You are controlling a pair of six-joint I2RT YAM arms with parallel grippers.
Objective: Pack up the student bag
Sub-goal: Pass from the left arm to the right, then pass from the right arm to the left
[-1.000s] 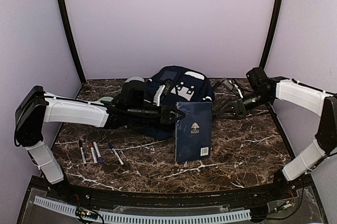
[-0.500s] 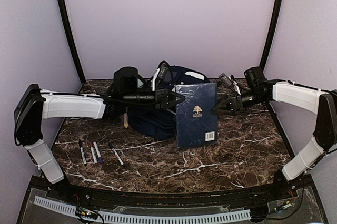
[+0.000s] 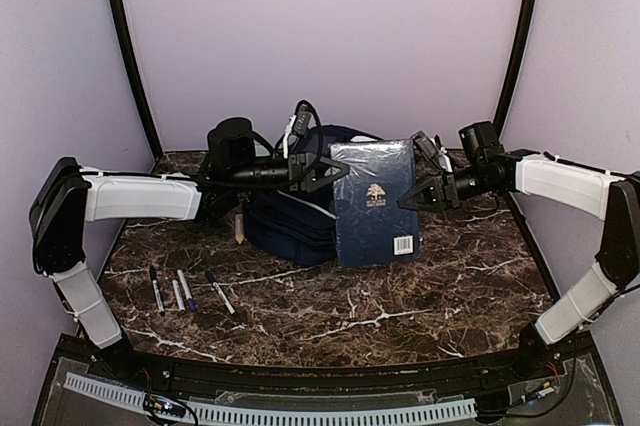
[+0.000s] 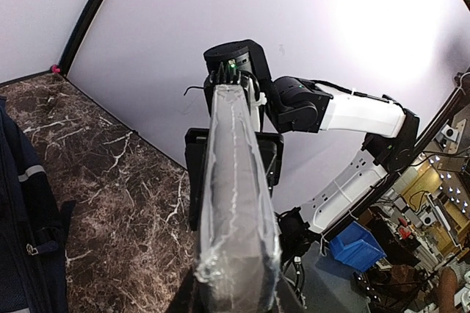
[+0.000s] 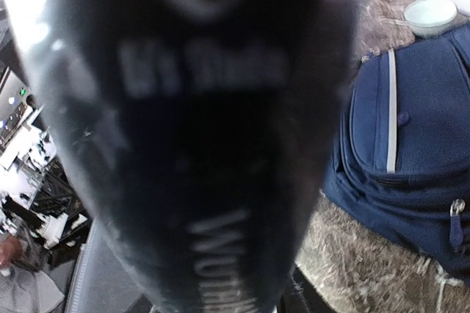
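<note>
The student bag point(image 3: 288, 228), a navy backpack with white trim, lies at the back of the table behind the arms and also shows in the right wrist view point(image 5: 411, 137). A dark blue hardcover book point(image 3: 372, 202) is held upright in front of it, its lower edge near the table. My left gripper point(image 3: 325, 170) is shut on the book's left side; the pale page edge point(image 4: 235, 203) runs out from its jaws. My right gripper point(image 3: 411, 196) is at the book's right side. The blurred spine point(image 5: 198, 129) fills the space between its jaws, and I cannot see whether they press on it.
Several pens point(image 3: 185, 289) lie in a row at the left front of the marble table point(image 3: 460, 296). A small tan object point(image 3: 238, 230) stands just left of the bag. A pale bowl point(image 5: 431, 15) sits left of the bag. Black posts and purple walls close in the sides and back.
The left gripper has lifted the book and kept it upright. The right gripper has moved in to the book's right edge and its jaws have narrowed.
</note>
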